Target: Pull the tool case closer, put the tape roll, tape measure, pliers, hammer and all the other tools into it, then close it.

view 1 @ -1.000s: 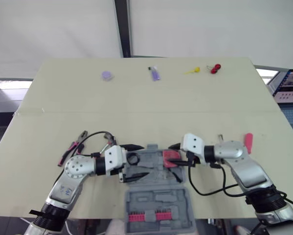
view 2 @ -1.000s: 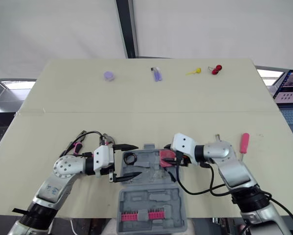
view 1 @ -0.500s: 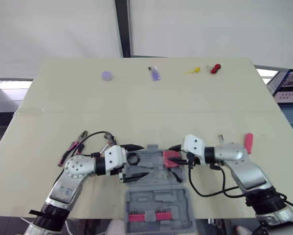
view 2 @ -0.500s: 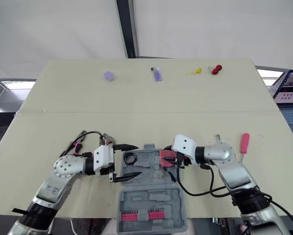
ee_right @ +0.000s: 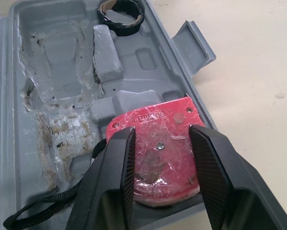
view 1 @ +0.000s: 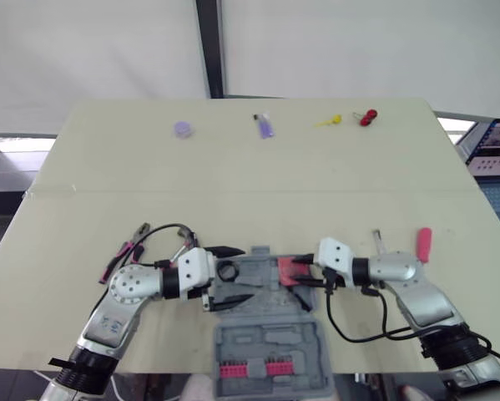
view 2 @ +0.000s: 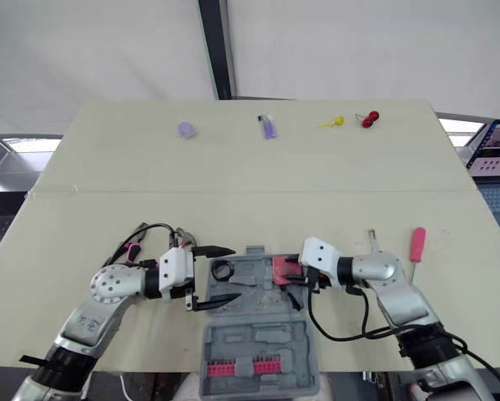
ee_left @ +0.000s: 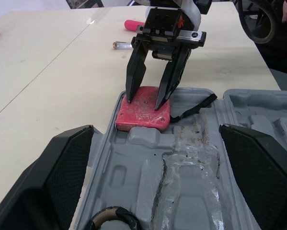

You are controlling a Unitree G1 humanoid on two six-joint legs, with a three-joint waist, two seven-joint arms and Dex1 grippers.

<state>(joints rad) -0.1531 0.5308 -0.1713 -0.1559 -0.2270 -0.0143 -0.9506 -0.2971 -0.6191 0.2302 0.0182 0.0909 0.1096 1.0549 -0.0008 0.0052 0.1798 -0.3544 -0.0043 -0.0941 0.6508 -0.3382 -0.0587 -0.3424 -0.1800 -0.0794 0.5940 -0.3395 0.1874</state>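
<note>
Red tape measure (ee_left: 143,114) lies in tool case (ee_left: 193,191) beneath right gripper (ee_left: 147,99), released, tips spread on its face; lettering illegible. Left gripper (view 1: 246,273) likewise spread.

You worked at a pale cream table (view 1: 258,167) with a faint seam across it. Behind the table stood white wall panels (view 1: 91,50), split by a dark upright post (view 1: 209,46). A lit screen (view 1: 493,147) glowed off the table's right edge, and grey floor (view 1: 3,180) lay off its left.
</note>
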